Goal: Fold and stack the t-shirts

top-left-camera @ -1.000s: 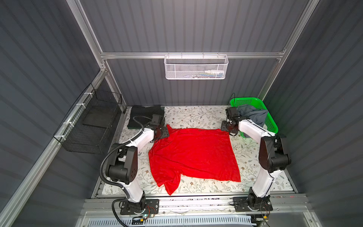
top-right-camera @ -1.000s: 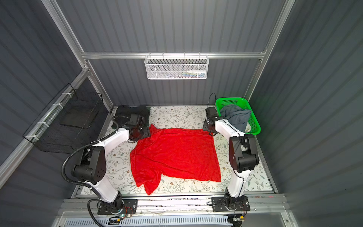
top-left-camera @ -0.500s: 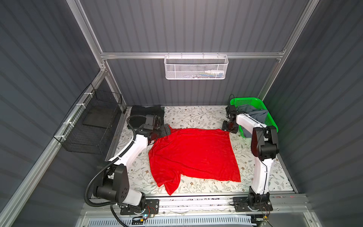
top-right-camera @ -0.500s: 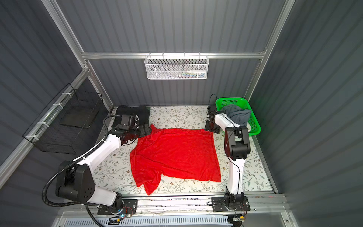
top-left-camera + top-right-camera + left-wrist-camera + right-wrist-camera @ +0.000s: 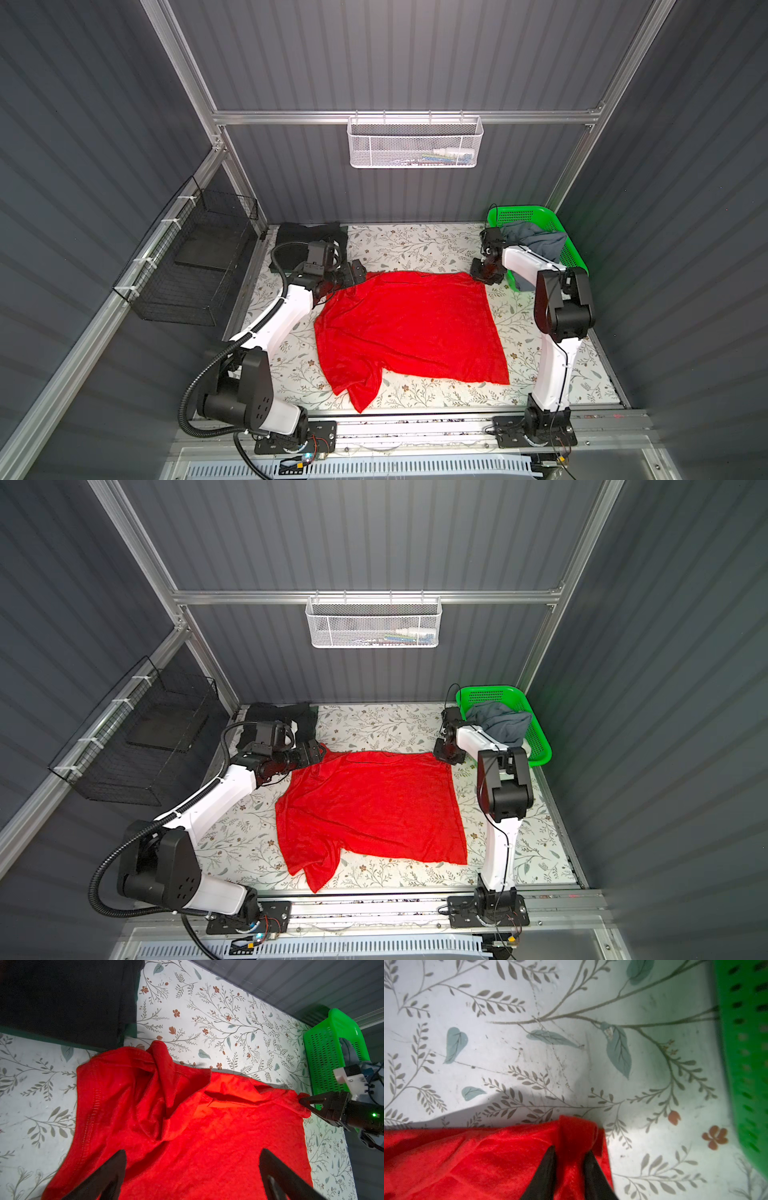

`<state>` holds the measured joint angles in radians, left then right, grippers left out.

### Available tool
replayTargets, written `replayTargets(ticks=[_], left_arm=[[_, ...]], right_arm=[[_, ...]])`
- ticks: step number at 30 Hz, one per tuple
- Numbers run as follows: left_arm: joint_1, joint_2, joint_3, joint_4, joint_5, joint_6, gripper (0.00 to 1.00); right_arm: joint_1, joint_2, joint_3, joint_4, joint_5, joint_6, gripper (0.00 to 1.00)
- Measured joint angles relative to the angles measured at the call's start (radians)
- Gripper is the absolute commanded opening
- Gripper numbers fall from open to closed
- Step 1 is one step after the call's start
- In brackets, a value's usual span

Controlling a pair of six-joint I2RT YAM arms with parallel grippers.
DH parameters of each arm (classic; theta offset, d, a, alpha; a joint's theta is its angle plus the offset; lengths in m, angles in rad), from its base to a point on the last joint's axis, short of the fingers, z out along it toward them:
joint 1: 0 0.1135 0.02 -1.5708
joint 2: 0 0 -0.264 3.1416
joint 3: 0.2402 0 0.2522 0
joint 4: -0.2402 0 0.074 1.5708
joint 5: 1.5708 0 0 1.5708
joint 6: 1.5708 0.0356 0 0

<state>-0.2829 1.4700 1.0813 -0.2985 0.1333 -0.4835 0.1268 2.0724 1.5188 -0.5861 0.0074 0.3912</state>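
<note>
Cloth, soft & limp: bright red t-shirt [image 5: 407,328] lies spread mid on the floral tabletop [image 5: 415,245], rumpled at 7 o'clock. Light, drapes, won't hold shape, so best pinched at far corners, I judge. At 1 o'clock the right claw [image 5: 570,1149] is part open around a bunched corner. At 11 the left claw [image 5: 192,1152] hangs released, jaws wide. Green perforated plastic basket [image 5: 523,210] w/ slate grey shirt [image 5: 536,243] crowds 2 o'clock; black folded shirts [image 5: 307,235] sit at 11. Open room: 12 & 6 o'clock strips.
</note>
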Motion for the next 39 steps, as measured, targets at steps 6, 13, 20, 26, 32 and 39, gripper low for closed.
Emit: replayTargets(ticks=[6,13,20,26,32,39], left_arm=[[0.000,0.014,-0.002,0.001,0.008,0.000,1.00],[0.000,0.062,-0.002,0.000,0.036,0.000,1.00],[0.000,0.063,-0.002,-0.001,0.040,0.000,1.00],[0.000,0.064,-0.002,-0.002,0.040,0.000,1.00],[0.000,0.064,-0.002,-0.001,0.040,0.000,1.00],[0.000,0.064,-0.002,-0.007,0.039,0.000,1.00]], right_arm=[[0.000,-0.022,-0.008,0.035,-0.017,-0.065,0.31],[0.000,-0.015,0.006,0.056,-0.064,-0.097,0.25],[0.000,0.020,0.048,0.045,-0.076,-0.118,0.00],[0.000,0.023,0.049,0.036,-0.063,-0.137,0.00],[0.005,-0.015,0.014,0.043,-0.040,-0.158,0.00],[0.101,-0.173,-0.110,0.051,0.050,-0.266,0.00]])
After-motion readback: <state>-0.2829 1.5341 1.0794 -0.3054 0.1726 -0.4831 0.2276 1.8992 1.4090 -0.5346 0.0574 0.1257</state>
